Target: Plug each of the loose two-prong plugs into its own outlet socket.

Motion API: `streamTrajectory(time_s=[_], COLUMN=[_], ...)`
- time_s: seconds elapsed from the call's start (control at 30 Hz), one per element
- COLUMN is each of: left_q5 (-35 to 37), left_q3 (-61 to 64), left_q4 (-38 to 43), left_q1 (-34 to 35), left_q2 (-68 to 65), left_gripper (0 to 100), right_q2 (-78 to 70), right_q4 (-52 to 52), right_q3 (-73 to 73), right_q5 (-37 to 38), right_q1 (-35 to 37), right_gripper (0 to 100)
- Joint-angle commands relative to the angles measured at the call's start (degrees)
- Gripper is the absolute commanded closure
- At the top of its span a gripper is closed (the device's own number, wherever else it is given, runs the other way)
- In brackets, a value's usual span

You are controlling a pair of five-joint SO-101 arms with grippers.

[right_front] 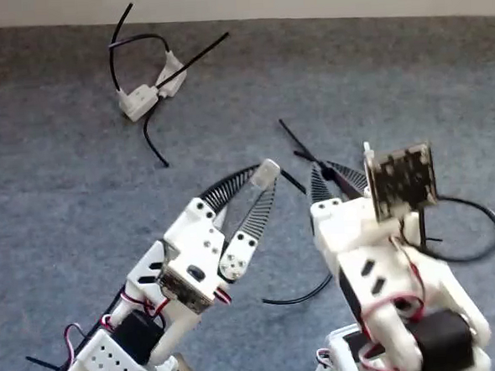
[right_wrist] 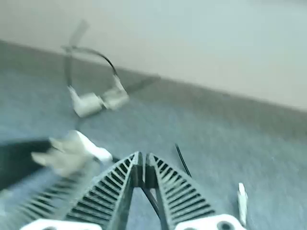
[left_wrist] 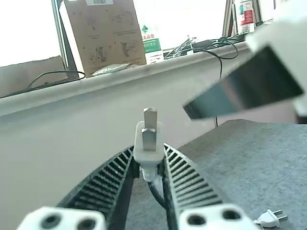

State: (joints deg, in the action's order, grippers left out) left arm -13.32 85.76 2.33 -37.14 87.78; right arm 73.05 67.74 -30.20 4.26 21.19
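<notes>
My left gripper (right_front: 262, 178) is shut on a white two-prong plug (left_wrist: 147, 143), held above the grey carpet with its prongs pointing away from the wrist; the plug (right_front: 268, 171) sits at the fingertips. Just to its right, my right gripper (right_front: 324, 177) is shut on nothing, a thin black cable (right_wrist: 151, 201) passing behind its fingertips (right_wrist: 142, 173). A second small white plug (left_wrist: 270, 218) lies on the carpet near the right gripper (right_wrist: 242, 197). At the far left, a white plug and socket pair (right_front: 149, 90) lies joined with black cords looping off it (right_wrist: 96, 100).
Black cable (right_front: 477, 222) loops over the carpet right of the right arm, and another strand (right_front: 301, 298) curves between the two arms. A pale wall edges the far side of the carpet (right_front: 54, 180). Cardboard boxes (left_wrist: 100, 33) stand on a ledge beyond.
</notes>
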Motion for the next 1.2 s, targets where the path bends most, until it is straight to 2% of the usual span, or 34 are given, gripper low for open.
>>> streamTrajectory(time_s=[0.0,0.13,0.23,0.47,0.7,0.9,1.1,1.17], left_q5=[0.18,0.18,0.18,0.18,0.18,0.18,0.18,0.18], left_q3=[0.57,1.54,2.51,2.95,2.77,3.03,3.12,3.12], left_q4=[2.55,2.64,2.64,2.64,2.64,2.37,2.37,2.37], left_q1=[-1.01,-0.92,-1.1,-1.27,-1.01,-0.84,-1.19,-1.19], left_q2=[1.19,1.19,1.27,1.63,1.71,1.71,1.71,1.71], left_gripper=[99,99,99,99,99,99,99,99], right_q2=[-0.84,-1.1,-1.19,-1.36,-1.27,-1.27,-1.36,-1.36], right_q4=[-1.27,3.21,4.53,3.91,-6.99,-9.8,-13.23,-15.78], right_q3=[8.13,9.8,9.8,7.96,-6.55,-8.57,-10.51,-13.14], right_q5=[-0.18,-0.18,-0.09,0.18,5.54,5.54,5.71,7.91], right_q1=[7.34,15.43,18.68,22.29,22.37,20.18,8.31,4.62], right_gripper=[99.1,99.1,99.1,99.1,99.1,99.1,99.1,99.1])
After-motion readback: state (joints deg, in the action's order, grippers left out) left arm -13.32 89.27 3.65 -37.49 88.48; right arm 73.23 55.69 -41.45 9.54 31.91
